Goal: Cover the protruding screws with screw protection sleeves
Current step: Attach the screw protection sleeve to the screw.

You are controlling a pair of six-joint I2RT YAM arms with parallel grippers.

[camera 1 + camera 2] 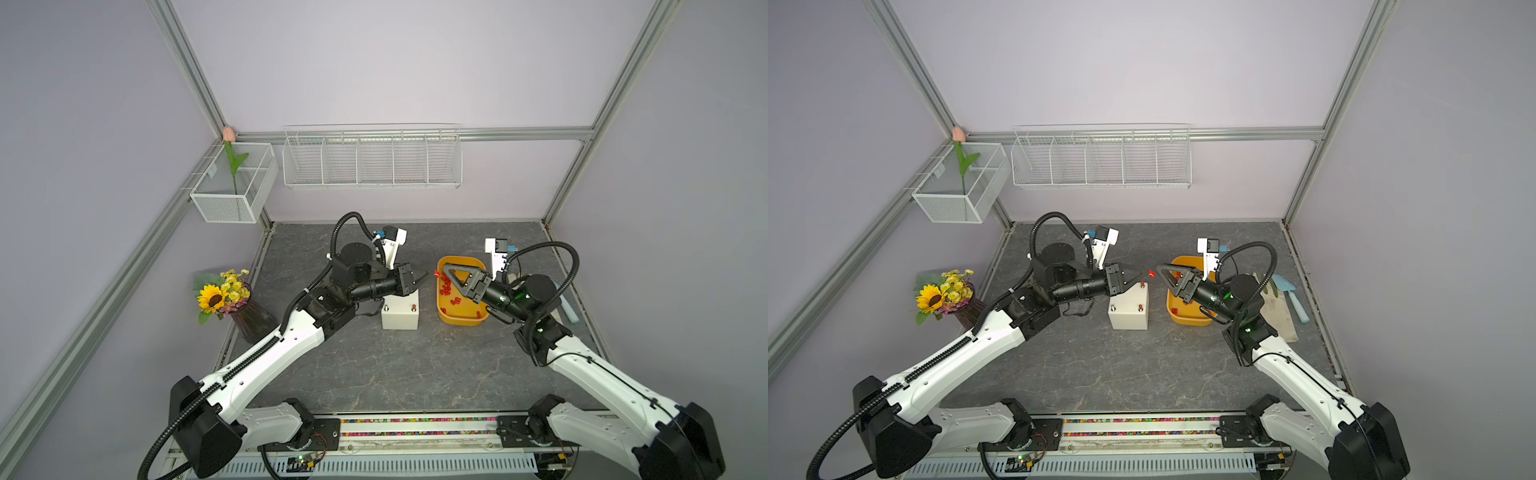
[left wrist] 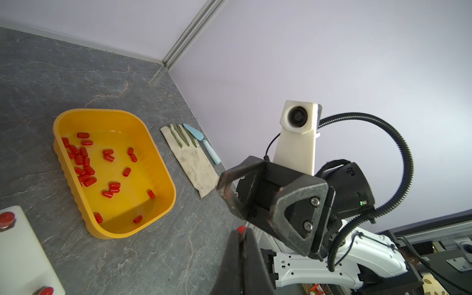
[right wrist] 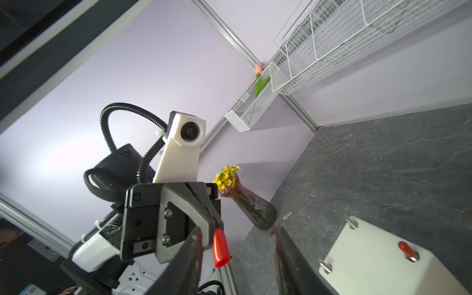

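Red sleeve [image 3: 221, 251] is pinched at the tip of the left gripper [image 1: 1145, 274], which is clenched on it, in the air near the far edge of the white box [image 1: 1128, 318]. We see the right gripper [image 2: 249, 198] facing it closely, jaws apart, holding nothing. Many more sleeves [image 2: 84, 163] lie in the yellow tray [image 2: 102, 110]. On the box we count two screws [image 1: 1140, 308] wearing red sleeves and two bare screws [image 1: 1112, 308].

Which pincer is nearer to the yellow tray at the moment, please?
Right. The right pincer hangs open over the yellow tray, at its box-side edge; the left pincer, shut on a red sleeve, hangs over the white box.
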